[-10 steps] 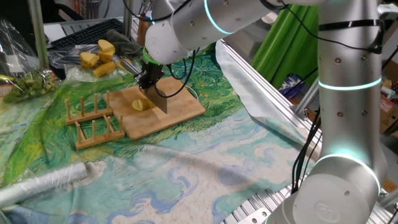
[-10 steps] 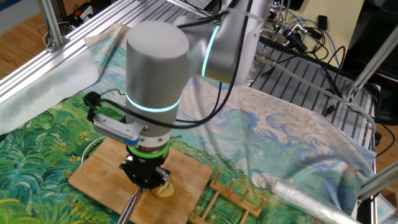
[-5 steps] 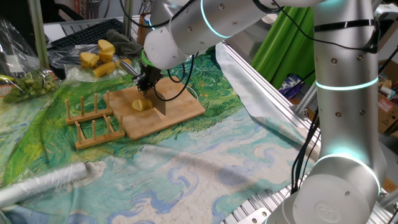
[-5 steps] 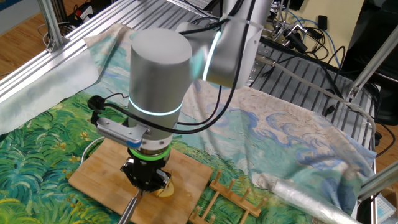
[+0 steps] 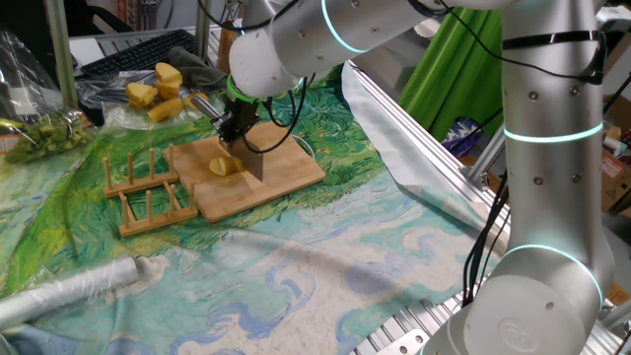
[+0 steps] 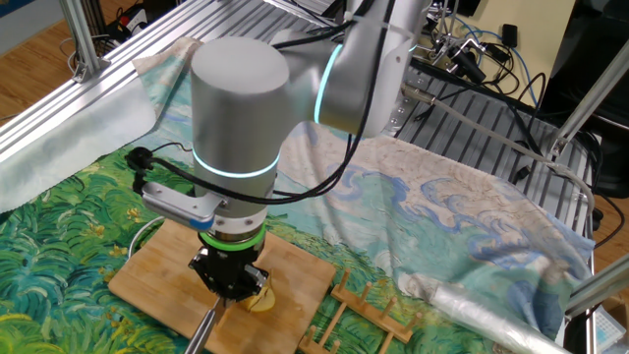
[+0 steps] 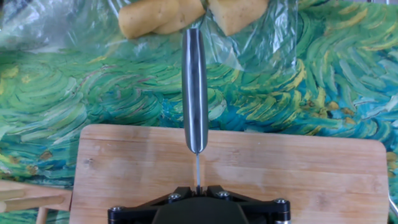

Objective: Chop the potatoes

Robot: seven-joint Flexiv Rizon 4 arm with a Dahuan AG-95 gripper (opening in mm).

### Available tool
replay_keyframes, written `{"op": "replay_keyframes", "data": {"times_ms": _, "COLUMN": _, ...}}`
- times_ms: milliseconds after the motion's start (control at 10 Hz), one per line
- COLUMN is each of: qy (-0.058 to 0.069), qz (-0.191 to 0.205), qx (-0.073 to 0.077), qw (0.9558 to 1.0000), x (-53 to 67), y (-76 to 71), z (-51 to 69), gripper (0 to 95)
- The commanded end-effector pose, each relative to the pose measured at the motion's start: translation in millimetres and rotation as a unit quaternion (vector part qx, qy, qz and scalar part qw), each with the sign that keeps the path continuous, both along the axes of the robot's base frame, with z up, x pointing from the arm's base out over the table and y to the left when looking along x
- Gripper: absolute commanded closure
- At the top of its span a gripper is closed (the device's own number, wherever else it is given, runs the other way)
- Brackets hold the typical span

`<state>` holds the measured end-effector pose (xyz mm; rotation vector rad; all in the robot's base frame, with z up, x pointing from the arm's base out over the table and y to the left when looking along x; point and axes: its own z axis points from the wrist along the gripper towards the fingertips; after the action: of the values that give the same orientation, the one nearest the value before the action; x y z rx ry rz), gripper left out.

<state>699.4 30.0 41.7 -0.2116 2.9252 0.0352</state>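
The end effector [image 5: 240, 126] is clamped on a knife [image 5: 254, 159] and hangs right over the board [image 5: 286, 173], blade pointing down with its edge at the board surface. From the other fixed view the end effector [image 6: 229, 284] sits low over the board [image 6: 157, 280], and the knife handle [image 6: 202, 332] sticks out toward the bottom of the frame. In the hand view that handle [image 7: 194, 87] runs straight up the middle, out past the board [image 7: 298, 174] edge and over the cloth.

The potato [image 5: 223, 167] is a small pale-yellow piece on the board, just beside the blade on the side nearer the rack [image 5: 148, 189]. In the other fixed view you can only catch a sliver of potato [image 6: 261, 298] peeking out beside the end effector.

Bigger yellow chunks [image 5: 158, 89] lie on clear plastic at the back of the desk [image 5: 325, 247], well apart from the board; the hand view shows them [image 7: 163, 15] past the handle tip. A roll of plastic [image 5: 69, 291] lies near the front.
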Motion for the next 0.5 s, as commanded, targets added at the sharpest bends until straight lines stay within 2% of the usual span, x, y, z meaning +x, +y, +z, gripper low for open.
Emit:
{"op": "replay_keyframes", "data": {"times_ms": 100, "qy": 0.001, "qz": 0.002, "qx": -0.002, "qw": 1.0, "x": -2.8, "y": -1.2, "z": 6.3, "gripper": 95.0}}
{"op": "replay_keyframes", "data": {"times_ms": 500, "qy": -0.002, "qz": 0.005, "qx": -0.005, "qw": 1.0, "x": -4.2, "y": -2.4, "z": 11.5, "gripper": 95.0}}
